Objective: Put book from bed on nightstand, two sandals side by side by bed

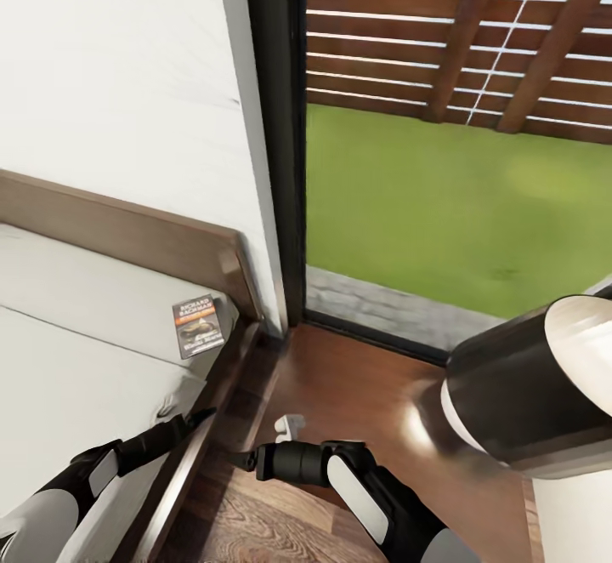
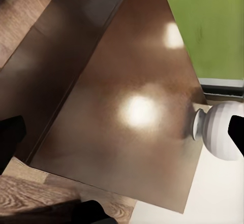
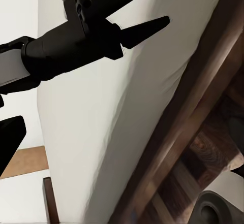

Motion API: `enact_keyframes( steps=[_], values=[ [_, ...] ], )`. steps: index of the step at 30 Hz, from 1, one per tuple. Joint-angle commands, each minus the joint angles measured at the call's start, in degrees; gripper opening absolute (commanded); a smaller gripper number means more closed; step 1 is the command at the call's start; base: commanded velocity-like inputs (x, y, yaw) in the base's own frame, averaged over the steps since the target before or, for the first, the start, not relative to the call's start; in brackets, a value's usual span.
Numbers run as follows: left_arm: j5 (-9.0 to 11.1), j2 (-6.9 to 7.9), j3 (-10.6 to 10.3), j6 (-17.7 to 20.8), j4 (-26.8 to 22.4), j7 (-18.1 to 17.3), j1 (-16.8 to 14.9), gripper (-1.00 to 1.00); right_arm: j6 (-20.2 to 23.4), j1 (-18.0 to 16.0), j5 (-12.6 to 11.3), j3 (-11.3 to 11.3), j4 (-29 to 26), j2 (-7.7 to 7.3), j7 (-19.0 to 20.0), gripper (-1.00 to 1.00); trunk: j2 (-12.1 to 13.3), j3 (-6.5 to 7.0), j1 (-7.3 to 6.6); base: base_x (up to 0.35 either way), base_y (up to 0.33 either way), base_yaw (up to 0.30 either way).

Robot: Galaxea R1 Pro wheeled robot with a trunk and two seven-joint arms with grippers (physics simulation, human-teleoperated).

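Lying flat on the bed (image 1: pixel 76 359), the book (image 1: pixel 198 324) should be approached squarely; left gripper (image 1: pixel 200 417) jaws apart, right gripper (image 1: pixel 246 461) indeterminate.

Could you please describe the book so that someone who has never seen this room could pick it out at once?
On the wide bed with the pale grey-white mattress, look at the corner nearest the dark brown wooden headboard and the dark-framed window. The small thin dark paperback lies flat there, marked by white lettering and an orange band.
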Motion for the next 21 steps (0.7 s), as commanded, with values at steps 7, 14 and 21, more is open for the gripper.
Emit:
enact_keyframes(
  steps=[7,14,21],
  values=[
    [0.55,0.02,-0.17,0.59,0.02,-0.12,-0.03,1.00,0.27,-0.02,-0.28,0.00,-0.01,0.00,-0.01,1.00,-0.02,-0.03,0.00,0.000,0.000,0.221],
    [0.57,0.02,-0.17,0.59,0.02,-0.12,-0.05,1.00,0.27,-0.06,-0.29,0.00,-0.01,0.00,-0.01,1.00,-0.02,-0.03,0.00,0.000,0.022,0.146],
    [0.54,0.02,-0.17,0.62,0.02,-0.12,-0.07,1.00,0.27,-0.04,-0.29,0.00,-0.01,0.00,-0.01,1.00,-0.02,-0.03,0.00,0.000,0.125,0.015]
  ],
)
